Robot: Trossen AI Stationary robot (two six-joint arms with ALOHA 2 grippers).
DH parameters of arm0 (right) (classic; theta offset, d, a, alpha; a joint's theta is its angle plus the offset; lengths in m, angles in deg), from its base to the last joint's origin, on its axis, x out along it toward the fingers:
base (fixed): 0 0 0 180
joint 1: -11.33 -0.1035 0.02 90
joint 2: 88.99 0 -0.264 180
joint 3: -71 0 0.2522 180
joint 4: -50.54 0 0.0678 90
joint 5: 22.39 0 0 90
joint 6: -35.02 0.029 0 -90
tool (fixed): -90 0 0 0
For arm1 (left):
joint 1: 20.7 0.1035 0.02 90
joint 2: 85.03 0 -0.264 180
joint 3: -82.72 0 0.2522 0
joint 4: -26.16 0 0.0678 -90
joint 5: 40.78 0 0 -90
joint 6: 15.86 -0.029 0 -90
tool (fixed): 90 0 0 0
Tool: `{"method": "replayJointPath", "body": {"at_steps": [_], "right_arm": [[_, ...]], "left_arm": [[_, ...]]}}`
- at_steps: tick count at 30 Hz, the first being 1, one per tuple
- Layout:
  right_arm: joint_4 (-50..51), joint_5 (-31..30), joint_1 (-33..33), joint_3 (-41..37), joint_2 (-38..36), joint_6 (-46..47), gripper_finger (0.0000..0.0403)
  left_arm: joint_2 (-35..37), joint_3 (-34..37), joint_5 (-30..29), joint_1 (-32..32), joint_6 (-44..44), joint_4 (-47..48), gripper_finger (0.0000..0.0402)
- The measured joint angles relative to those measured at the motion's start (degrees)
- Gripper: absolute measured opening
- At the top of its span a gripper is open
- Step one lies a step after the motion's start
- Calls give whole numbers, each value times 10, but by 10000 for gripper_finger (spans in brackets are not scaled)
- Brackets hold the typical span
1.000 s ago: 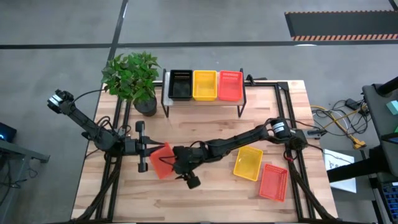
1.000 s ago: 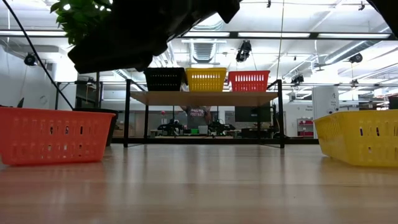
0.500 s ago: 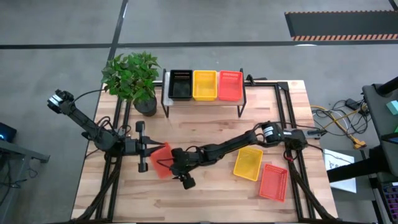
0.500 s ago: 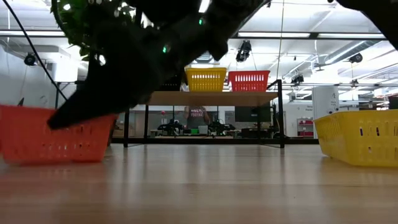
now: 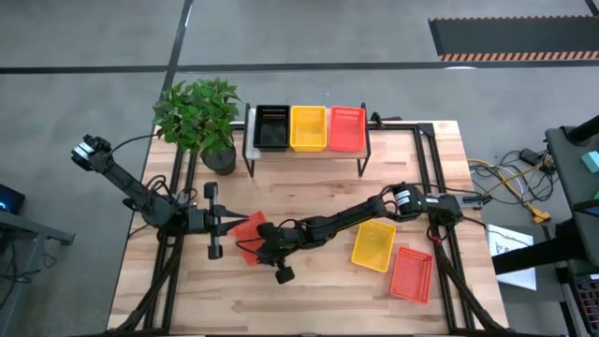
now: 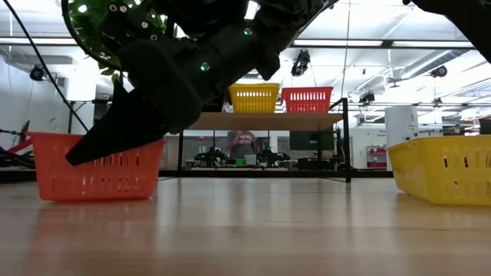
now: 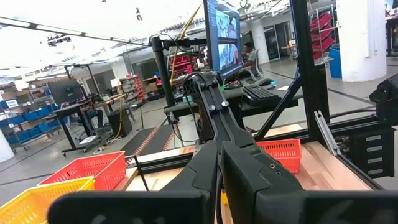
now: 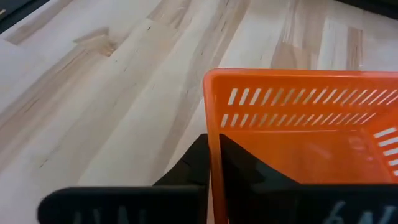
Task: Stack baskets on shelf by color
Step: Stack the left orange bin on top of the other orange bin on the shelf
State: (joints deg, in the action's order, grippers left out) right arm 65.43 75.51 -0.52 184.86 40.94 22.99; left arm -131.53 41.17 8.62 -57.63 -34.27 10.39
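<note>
- Since a second ago, the orange basket (image 5: 247, 238) near the table's front-left has been drawn a little toward the middle of the table, and the right arm now reaches lower over it; in the low view the basket sits flat on the wood.
- At the left, the left gripper (image 5: 223, 221) hangs just beside that basket's left end, fingers pressed together and holding nothing, as its wrist view shows.
- Next along, the right gripper (image 8: 213, 167) has its two fingers pinched on the basket's near wall, one inside and one outside the rim.
- Judged from its thin perforated plastic, the basket should be very light and fairly stiff but springy at the rim; a wall pinch near a corner would likely tilt it, so a hold at mid-wall looks steadier.
- At the back of the table, the shelf (image 5: 306, 153) carries a black basket (image 5: 271, 127), a yellow basket (image 5: 308, 127) and a second orange basket (image 5: 345, 127) side by side.
- Toward the front right, a loose yellow basket (image 5: 373, 245) lies on the table, with a third orange basket (image 5: 411, 273) just beside it.
</note>
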Motion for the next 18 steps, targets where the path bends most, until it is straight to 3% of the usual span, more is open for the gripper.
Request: {"method": "replayJointPath", "body": {"at_steps": [9,13,18], "right_arm": [[70,26,-1,0,-59,-59,9],[168,85,-3,0,-105,-87,9],[281,103,-9,0,-168,-97,9]], "left_arm": [[0,0,0,0,0,0,8],[0,0,0,0,0,0,8],[0,0,0,1,0,0,8]]}}
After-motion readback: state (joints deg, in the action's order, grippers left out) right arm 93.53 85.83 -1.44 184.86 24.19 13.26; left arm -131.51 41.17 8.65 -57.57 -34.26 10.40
